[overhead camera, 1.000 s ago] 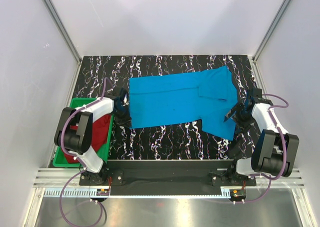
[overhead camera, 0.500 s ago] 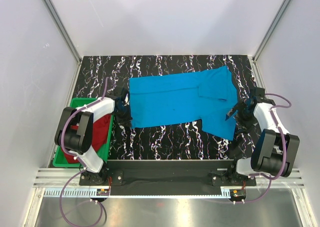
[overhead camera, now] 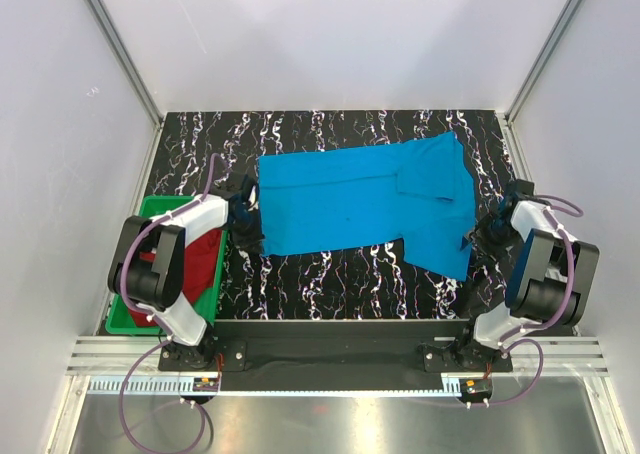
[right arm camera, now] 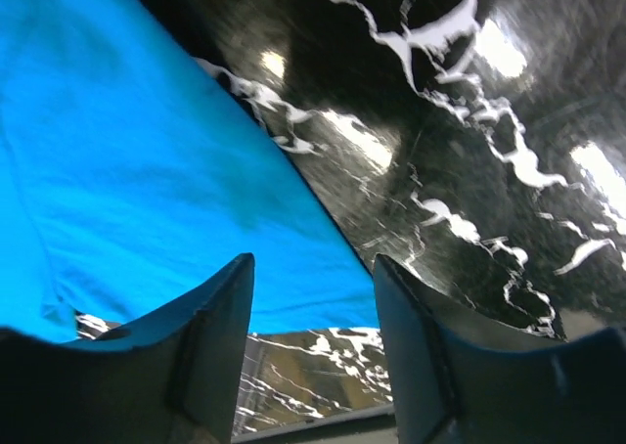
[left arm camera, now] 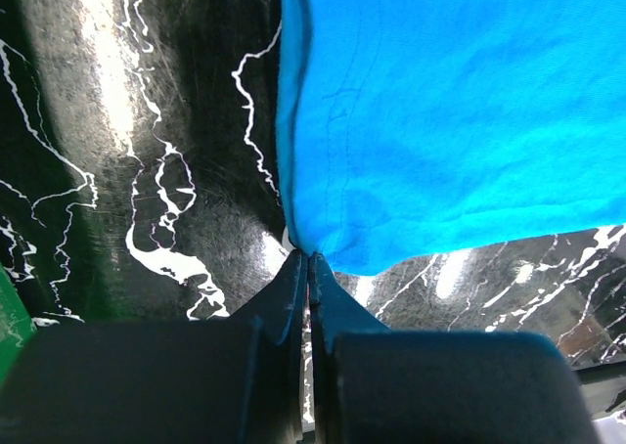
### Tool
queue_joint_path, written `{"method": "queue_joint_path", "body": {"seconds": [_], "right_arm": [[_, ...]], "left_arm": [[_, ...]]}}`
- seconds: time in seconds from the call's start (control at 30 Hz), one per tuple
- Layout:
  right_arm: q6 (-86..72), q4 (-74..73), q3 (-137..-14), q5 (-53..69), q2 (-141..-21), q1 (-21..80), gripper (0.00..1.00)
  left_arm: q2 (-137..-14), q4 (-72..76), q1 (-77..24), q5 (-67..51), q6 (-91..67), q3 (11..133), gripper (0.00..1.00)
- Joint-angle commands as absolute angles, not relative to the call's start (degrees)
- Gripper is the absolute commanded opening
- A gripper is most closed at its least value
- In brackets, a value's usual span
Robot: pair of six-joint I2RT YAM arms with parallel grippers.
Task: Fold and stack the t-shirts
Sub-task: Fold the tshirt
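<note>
The sky-blue t-shirt [overhead camera: 350, 199] lies spread flat on the black marbled table [overhead camera: 330, 274]. My left gripper [overhead camera: 255, 242] sits at its near left corner, and in the left wrist view the gripper [left arm camera: 308, 256] is shut, pinching the tip of that blue corner [left arm camera: 440, 102]. My right gripper [overhead camera: 474, 240] hovers at the shirt's near right corner. In the right wrist view it [right arm camera: 313, 260] stands open, with the blue hem [right arm camera: 147, 170] just beyond the fingers and nothing between them. The dark red t-shirt [overhead camera: 205, 252] lies bunched in the green bin, partly hidden by the left arm.
The green bin [overhead camera: 150, 209] stands at the table's left edge beside the left arm. White walls with metal corner posts close in the table on three sides. The arm bases sit on a black rail [overhead camera: 340, 329] at the near edge.
The left gripper has closed onto the blue shirt's near left corner. The right gripper has turned, dropped slightly toward the near right corner, and its jaws have narrowed. The shirt itself has not shifted.
</note>
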State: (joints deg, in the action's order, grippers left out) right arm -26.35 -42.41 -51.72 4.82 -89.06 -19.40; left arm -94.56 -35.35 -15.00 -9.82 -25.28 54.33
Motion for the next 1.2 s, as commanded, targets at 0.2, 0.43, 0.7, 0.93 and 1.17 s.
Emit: {"method": "queue_joint_path", "body": {"seconds": [0.2, 0.43, 0.7, 0.93, 1.17], "right_arm": [[-27.2, -37.9, -52.4, 4.7, -92.0, -19.0, 0.49], [-28.6, -39.4, -53.2, 1.5, -96.0, -16.3, 0.44], [-29.8, -39.5, -51.5, 1.4, -94.0, -16.3, 0.06], [-29.0, -44.0, -50.4, 0.7, -86.9, -16.3, 0.00], [-29.1, -48.5, -50.9, 2.4, -80.9, -16.3, 0.00]], "left_arm": [[-91.2, -33.6, -15.2, -11.9, -24.7, 54.1, 0.00], [-89.7, -33.4, -15.2, -11.6, -25.4, 53.4, 0.00], [-87.7, -32.9, -15.2, -11.5, -26.1, 51.6, 0.00], [-83.1, -34.0, -15.2, -10.0, -27.0, 49.6, 0.00], [-78.2, -35.3, -15.2, -9.9, -28.1, 47.7, 0.00]]}}
